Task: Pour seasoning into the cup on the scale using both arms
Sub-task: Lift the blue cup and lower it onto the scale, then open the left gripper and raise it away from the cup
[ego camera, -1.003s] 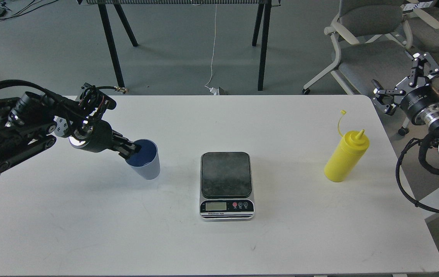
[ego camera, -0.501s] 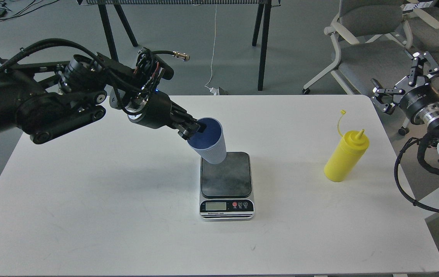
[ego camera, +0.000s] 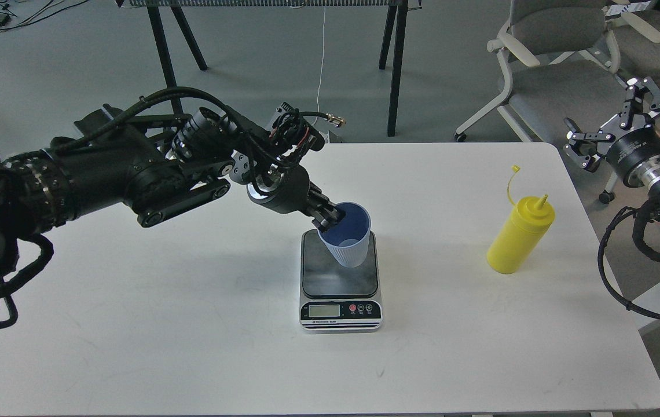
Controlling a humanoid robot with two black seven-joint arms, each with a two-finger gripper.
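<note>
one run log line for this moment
stage: placing cup | left claw: shut on cup rim, over scale plate | right claw: open, off table | seasoning: upright, untouched

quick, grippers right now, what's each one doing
Left gripper: shut on the cup, pinching its rim over the scale.
Right gripper: open, holding nothing, off the table's right edge.

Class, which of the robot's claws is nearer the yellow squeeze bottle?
Right. The right claw hangs off the table behind the yellow squeeze bottle; the left claw grips the cup over the scale.
</note>
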